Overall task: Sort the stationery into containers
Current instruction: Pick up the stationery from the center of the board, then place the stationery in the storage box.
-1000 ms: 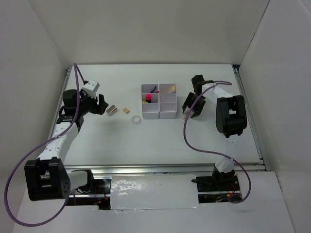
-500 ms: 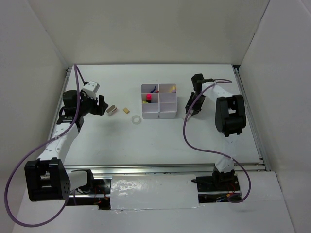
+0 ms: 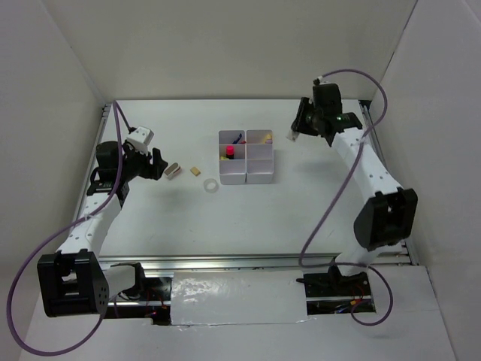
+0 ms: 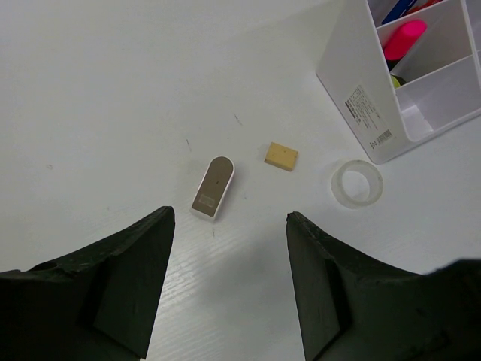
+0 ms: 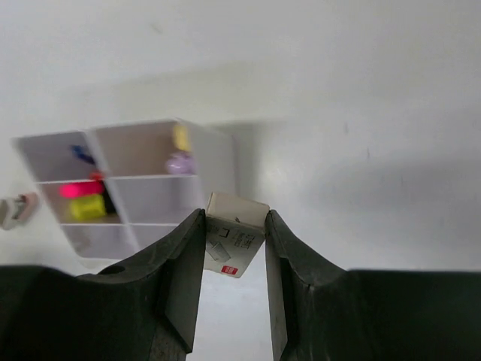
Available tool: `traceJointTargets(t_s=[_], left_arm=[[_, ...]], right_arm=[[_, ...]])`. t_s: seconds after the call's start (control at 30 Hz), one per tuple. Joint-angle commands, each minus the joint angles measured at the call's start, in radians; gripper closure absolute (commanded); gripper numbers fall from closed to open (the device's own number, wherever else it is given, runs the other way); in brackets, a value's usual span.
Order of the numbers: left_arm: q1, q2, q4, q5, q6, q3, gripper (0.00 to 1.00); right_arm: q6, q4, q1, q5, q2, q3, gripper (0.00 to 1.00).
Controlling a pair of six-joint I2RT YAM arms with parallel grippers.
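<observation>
The small white labelled piece (image 5: 234, 242) is clamped between the fingers of the right gripper (image 5: 234, 226). One second ago I had that gripper low, just right of the containers (image 3: 246, 156). It now sits raised at the upper right of the top view, with its arm stretched out. The left gripper (image 4: 228, 218) holds its earlier place at the left, fingers apart. The loose stationery has not shifted.

The held piece is a matt white rectangular block with small printed marks and a red spot on one face. The containers are a smooth white plastic block of square open-topped compartments in two columns, at upper centre of the top view. A pink highlighter (image 3: 229, 150) stands in the middle compartment of the left column.

Left of the block, on the white table (image 3: 225, 218), lie three items, none touching another:
- the clear tape ring (image 4: 356, 183)
- the small rectangular tan eraser (image 4: 281, 156)
- the small, round-ended stapler
</observation>
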Motion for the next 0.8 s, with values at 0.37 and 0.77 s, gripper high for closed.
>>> traceJointTargets(t_s=[0.37,0.77], left_arm=[[0.007,-0.048,0.054,0.011,-0.060,-0.023,0.27],[0.009,-0.073,0.052,-0.011,-0.055,-0.049,0.26]], right_arm=[[-0.288,0.693,0.395,0.409,-0.157,-0.290,1.00],[-0.299,0.827,0.455,0.490,-0.022,-0.353,1.00]])
